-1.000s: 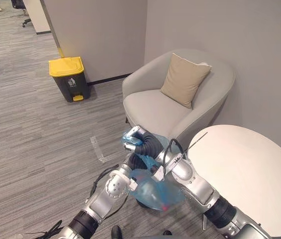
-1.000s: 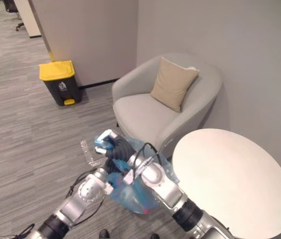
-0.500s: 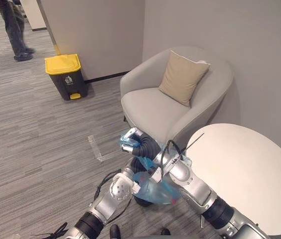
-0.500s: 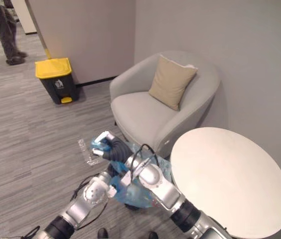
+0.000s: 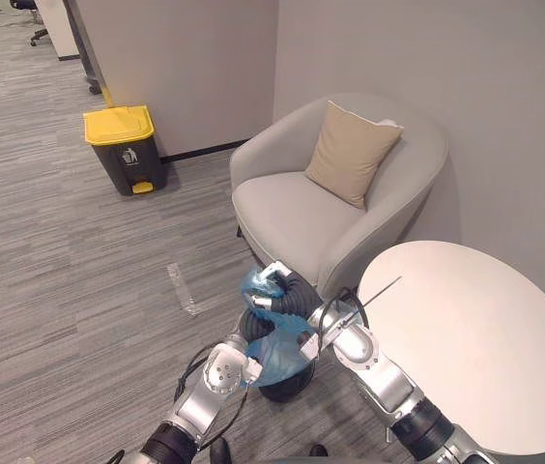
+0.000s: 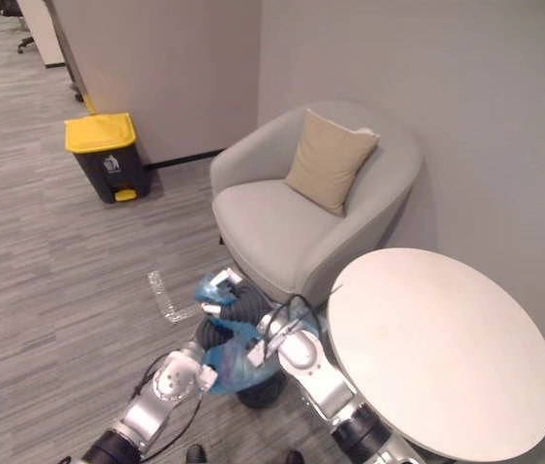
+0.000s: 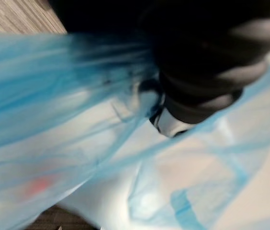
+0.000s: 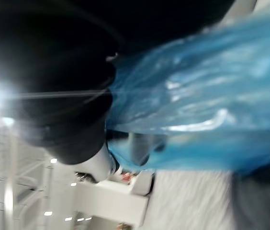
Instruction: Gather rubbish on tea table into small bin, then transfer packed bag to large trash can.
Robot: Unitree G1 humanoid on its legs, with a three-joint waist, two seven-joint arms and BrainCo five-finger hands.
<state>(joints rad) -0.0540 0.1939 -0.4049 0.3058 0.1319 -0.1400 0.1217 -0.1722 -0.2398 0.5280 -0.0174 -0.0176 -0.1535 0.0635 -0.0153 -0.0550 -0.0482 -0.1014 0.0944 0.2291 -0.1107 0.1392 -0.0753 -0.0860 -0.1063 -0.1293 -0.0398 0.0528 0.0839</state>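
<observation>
White pictogram on large trash can front; no legible text.

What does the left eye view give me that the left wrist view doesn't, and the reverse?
Left eye view: the yellow-lidded dark trash can, grey armchair and round white table. Left wrist view: a reddish patch seen through film. Both: the translucent blue plastic bag; the left hand clutches its top.

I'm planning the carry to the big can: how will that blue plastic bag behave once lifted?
The translucent blue plastic bag looks floppy: it bunches and creases where the left hand grips its top, so it will probably sag and swing. It seems light, with little visible inside. The thin film may stretch or tear.
</observation>
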